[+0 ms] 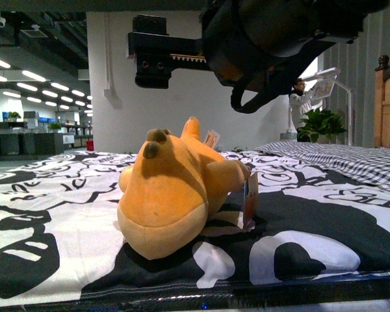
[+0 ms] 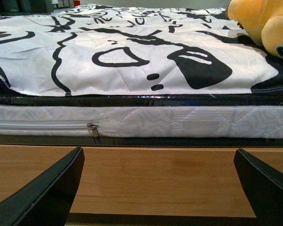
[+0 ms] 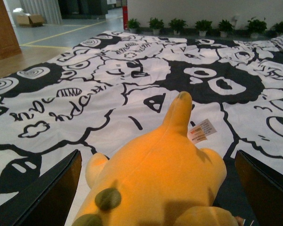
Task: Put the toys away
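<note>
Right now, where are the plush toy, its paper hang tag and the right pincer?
plush toy (image 1: 172, 195), front view, on its orange head.
hang tag (image 3: 201, 130), right wrist view, middle of the paper.
right pincer (image 3: 156, 155), right wrist view, midway between its open fingers.

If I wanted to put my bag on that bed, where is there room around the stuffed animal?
The patterned cover lies bare left of the plush toy, and on its right up to the checked blanket. Straight above the toy it is crowded: the robot's arm hangs there.
</note>
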Robot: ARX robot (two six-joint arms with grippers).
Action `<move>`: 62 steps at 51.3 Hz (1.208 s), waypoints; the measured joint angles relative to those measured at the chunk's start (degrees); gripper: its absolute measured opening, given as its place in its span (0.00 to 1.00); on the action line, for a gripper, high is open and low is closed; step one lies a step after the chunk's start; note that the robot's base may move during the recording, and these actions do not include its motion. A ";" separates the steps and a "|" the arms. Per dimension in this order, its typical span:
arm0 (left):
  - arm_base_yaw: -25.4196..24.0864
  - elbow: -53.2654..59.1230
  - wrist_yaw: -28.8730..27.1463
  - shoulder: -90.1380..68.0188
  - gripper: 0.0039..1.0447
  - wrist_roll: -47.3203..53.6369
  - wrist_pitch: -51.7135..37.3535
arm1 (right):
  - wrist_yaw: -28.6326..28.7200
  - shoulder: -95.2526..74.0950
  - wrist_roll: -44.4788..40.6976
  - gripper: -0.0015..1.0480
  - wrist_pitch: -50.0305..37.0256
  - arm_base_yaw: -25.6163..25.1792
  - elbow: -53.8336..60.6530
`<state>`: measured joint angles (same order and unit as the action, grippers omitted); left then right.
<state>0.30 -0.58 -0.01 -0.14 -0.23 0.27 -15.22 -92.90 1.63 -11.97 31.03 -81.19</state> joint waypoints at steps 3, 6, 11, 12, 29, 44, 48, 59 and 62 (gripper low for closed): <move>0.00 0.00 0.00 0.00 0.94 0.00 0.00 | -1.03 -0.87 0.04 0.94 0.13 0.70 -0.22; 0.00 0.00 0.00 0.00 0.94 0.00 0.00 | -2.49 -1.73 0.00 0.94 0.39 1.38 -0.22; 0.00 0.00 0.00 0.00 0.94 0.00 0.00 | -4.79 -3.06 -0.52 0.94 0.39 2.21 -0.20; 0.00 0.00 0.00 0.00 0.94 0.00 0.00 | -4.94 -3.15 -0.61 0.94 0.39 2.27 -0.20; 0.00 0.00 0.00 0.00 0.94 -0.02 0.00 | -9.57 -5.77 -1.44 0.94 0.31 4.26 -0.17; 0.00 0.00 0.00 0.00 0.94 -0.02 0.00 | -10.49 -5.97 -0.44 0.94 -0.83 5.14 2.69; 0.00 0.00 0.00 0.00 0.94 -0.02 0.00 | -10.47 -6.03 0.66 0.94 -1.55 5.35 4.04; 0.00 0.00 0.00 0.00 0.94 0.00 0.00 | -10.49 -6.10 2.27 0.94 -2.67 5.95 6.12; 0.00 0.00 0.00 0.00 0.94 0.00 0.00 | -10.49 -6.19 2.62 0.94 -2.95 6.32 6.43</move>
<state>0.30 -0.58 -0.01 -0.14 -0.23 0.27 -25.71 -99.09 4.25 -14.92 37.34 -74.76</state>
